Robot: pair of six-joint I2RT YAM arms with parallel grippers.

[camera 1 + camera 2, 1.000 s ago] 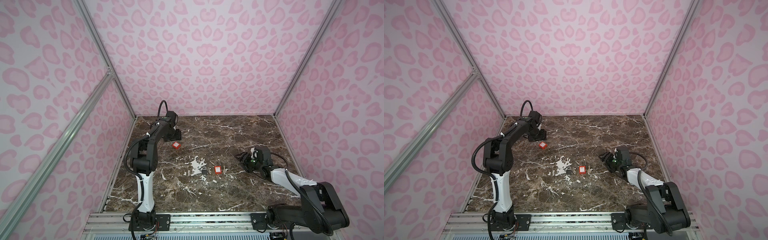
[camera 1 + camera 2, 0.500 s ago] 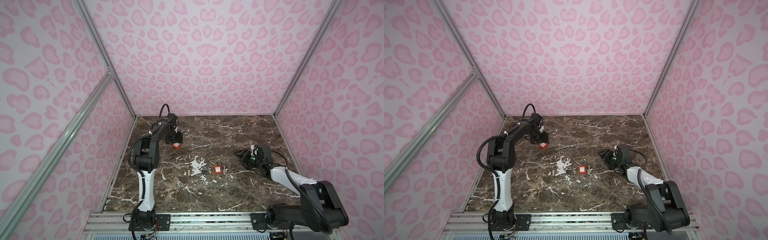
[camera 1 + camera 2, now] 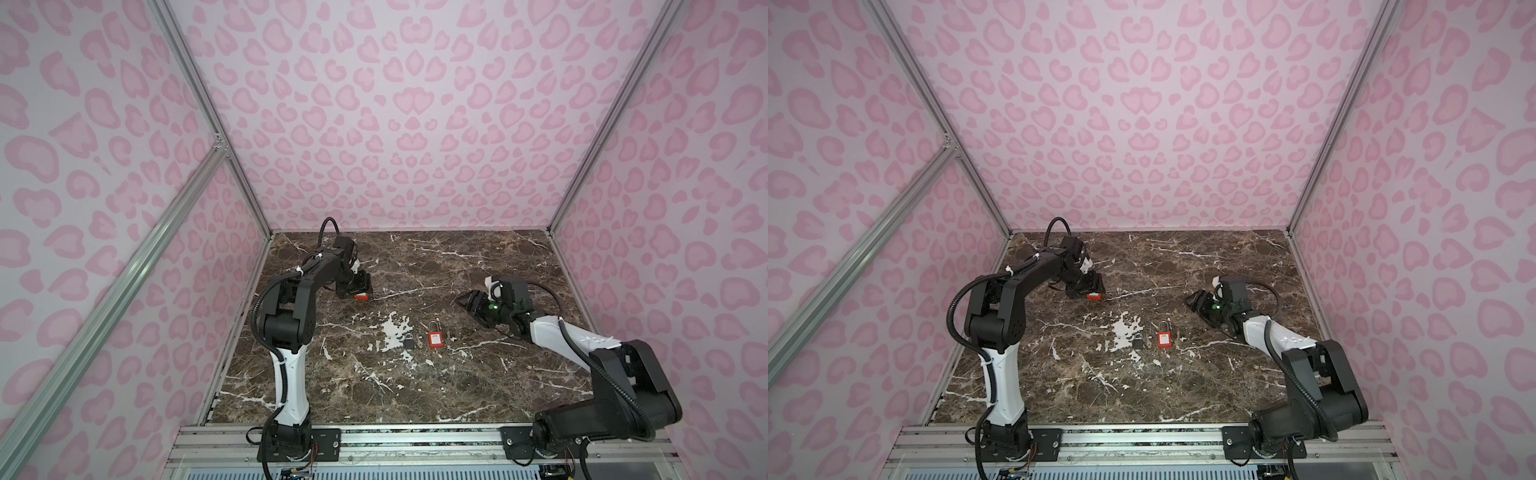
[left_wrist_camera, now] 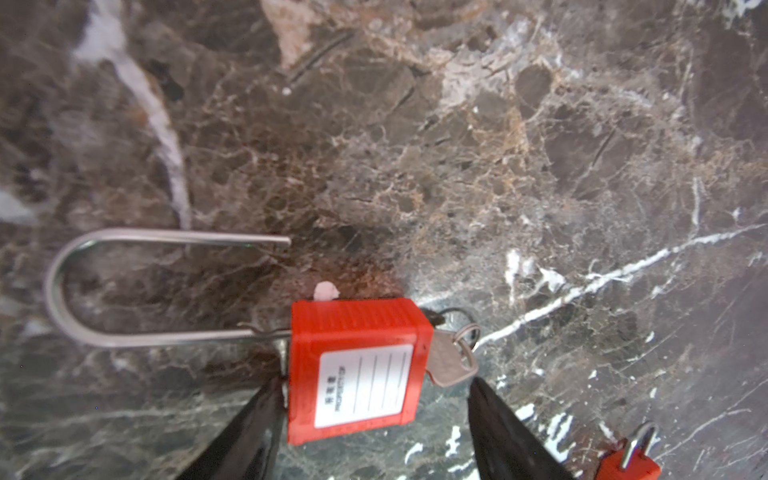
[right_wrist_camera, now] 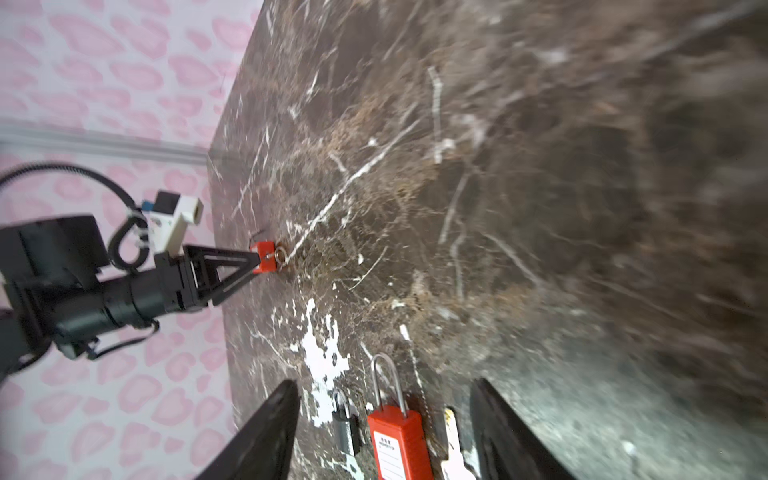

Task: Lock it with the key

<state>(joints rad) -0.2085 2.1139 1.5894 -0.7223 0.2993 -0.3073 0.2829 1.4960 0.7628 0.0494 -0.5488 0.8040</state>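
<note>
A red padlock (image 4: 357, 370) lies on the marble table (image 3: 415, 386) at the back left (image 3: 361, 296), its long shackle (image 4: 54, 286) swung open. A key (image 4: 451, 363) on a ring sits in its keyhole. My left gripper (image 4: 374, 390) is open, low over the table and straddling this lock. One finger is against the shackle end of the body, the other just past the key. My right gripper (image 5: 384, 381) hangs open above the table at the right (image 3: 467, 301), holding nothing.
Mid-table lie a second red padlock (image 3: 435, 338) with its shackle closed, a small grey padlock (image 3: 409, 343) beside it, and a loose key (image 5: 453, 436). In the right wrist view all three lie just ahead of the right gripper. Pink patterned walls enclose three sides.
My left gripper has come forward and down from the back corner onto the red padlock. The right gripper has drifted slightly back and left.
</note>
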